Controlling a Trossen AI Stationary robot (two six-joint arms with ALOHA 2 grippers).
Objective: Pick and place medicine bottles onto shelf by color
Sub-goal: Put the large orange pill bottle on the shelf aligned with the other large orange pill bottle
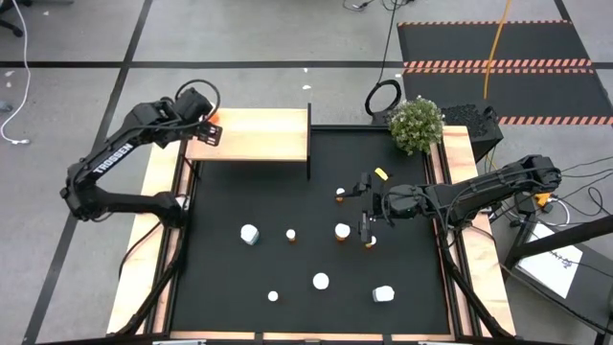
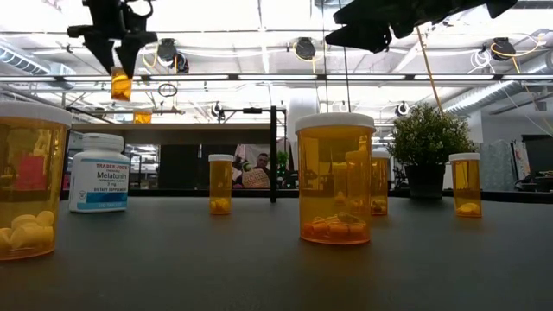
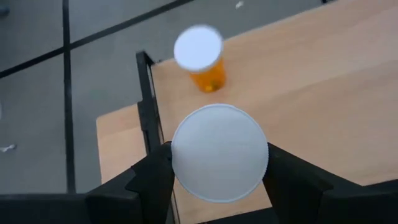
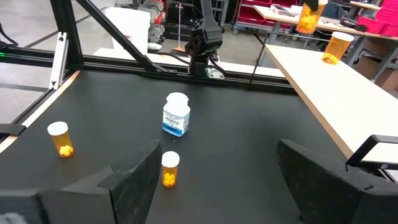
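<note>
My left gripper hangs over the left end of the light-wood shelf, shut on an orange medicine bottle with a white cap. A second orange bottle stands on the shelf just beyond it. Several more bottles stand upright on the black mat, among them a white one and orange ones. My right gripper hovers open above the mat's right half and holds nothing; the white bottle and a small orange one stand ahead of it. My left gripper pinches the orange bottle between its two fingers, at the top, on opposite sides of the white cap's rim. The fingers come from above, slanting down. The bottle hangs upright below them, clear of the shelf board.
A potted plant stands at the mat's far right corner. A thin black post marks the shelf's right end. Bare board stretches to the right of the two bottles. A small yellow thing lies on the mat near my right gripper.
</note>
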